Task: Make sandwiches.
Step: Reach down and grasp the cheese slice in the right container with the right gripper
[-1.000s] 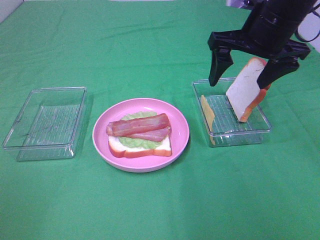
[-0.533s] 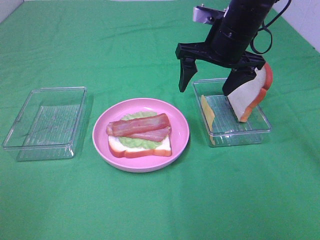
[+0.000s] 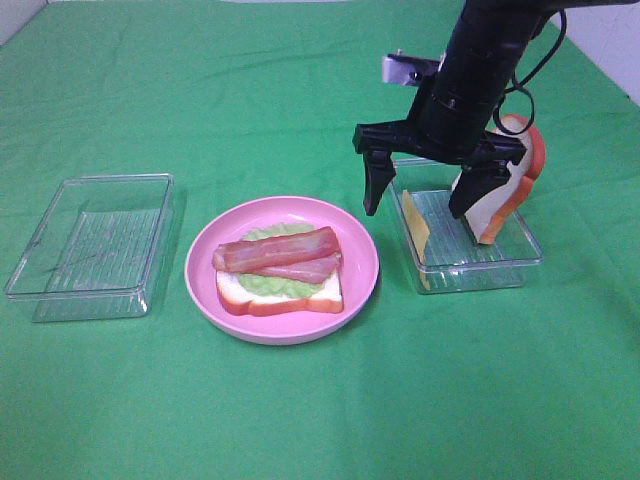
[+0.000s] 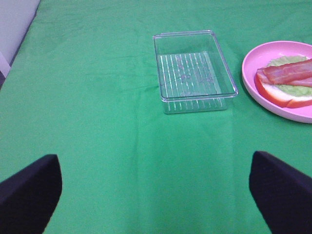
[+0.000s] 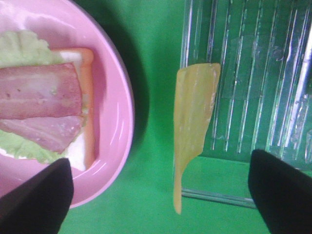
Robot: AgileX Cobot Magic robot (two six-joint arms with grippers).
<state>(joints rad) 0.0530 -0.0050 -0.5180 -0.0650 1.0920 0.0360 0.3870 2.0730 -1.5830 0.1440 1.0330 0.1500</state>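
Bacon-topped open sandwich [image 3: 280, 270] lay on pink plate [image 3: 365, 262], right gripper [image 3: 416, 212], jaws wide apart, hovered over clear box [image 3: 482, 263] holding cheese slice [image 3: 413, 226] and leaning bread slice [image 3: 516, 185], left gripper [image 4: 156, 200] likewise spread.

Bright, even, diffuse light; soft, short shadows.
Sharp and evenly lit across the cloth [image 3: 150, 90] in the high view; soft shadow hugging the plate [image 3: 200, 250] rim, another under the tray [image 3: 480, 272] below the right gripper [image 3: 416, 211]; faint white glints on that tray's walls and on the second tray [image 3: 90, 302], well off to that gripper's side. Dark, blurred fingertips [image 4: 29, 195] of the left gripper [image 4: 153, 165] in its wrist view, crisp cloth farther out. Slightly soft in the right wrist view: fingertips [image 5: 34, 200] out of focus, deep shadow beside the plate between them, pale streaks of glare along the tray ribs.
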